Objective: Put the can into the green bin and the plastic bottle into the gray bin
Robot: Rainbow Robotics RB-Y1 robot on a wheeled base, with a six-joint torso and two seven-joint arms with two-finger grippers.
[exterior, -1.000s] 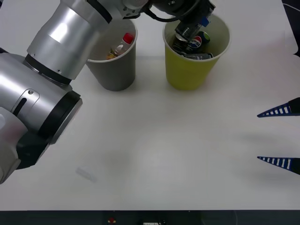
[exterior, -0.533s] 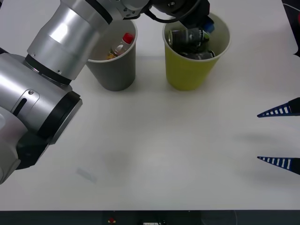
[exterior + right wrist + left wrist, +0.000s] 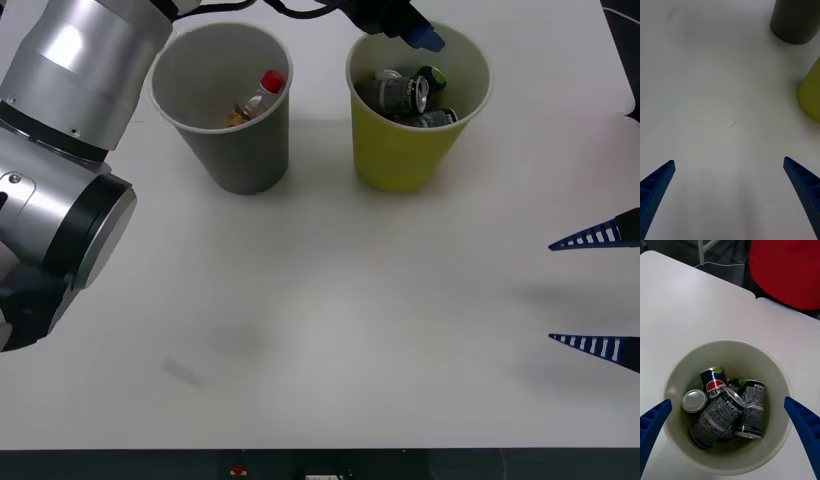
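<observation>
While the left gripper [image 3: 730,438] hangs directly above the mouth of the large yellow-green cup-shaped bin [image 3: 405,160], its blue ribbed fingers [image 3: 653,423] are spread wide and grasp nothing. Between and beneath those fingers, in the left wrist view, the pale inside of the bin holds several cans in a loose heap. The small dark gray drink can with the silver top and small "PEPSI" lettering [image 3: 713,418] lies tilted on the pile, leaning against another dark gray can [image 3: 751,408] beside it. A black can with the round red-white-blue logo [image 3: 715,384] rests behind them, and a silver can top [image 3: 694,400] shows near the bin's wall. In the front view one blue fingertip [image 3: 425,38] of the left gripper shows at the far rim of the bin, clear of the cans.

The large gray cup-shaped bin [image 3: 245,150] stands just beside the green one, apart from it, on the white table [image 3: 330,330]. Inside it sits the small clear plastic bottle with the red cap and yellow-orange contents [image 3: 255,98], leaning against the wall.

The right gripper [image 3: 598,291] waits well apart from both bins at the table's right edge, its fingers [image 3: 590,238] released and wide over bare table.
</observation>
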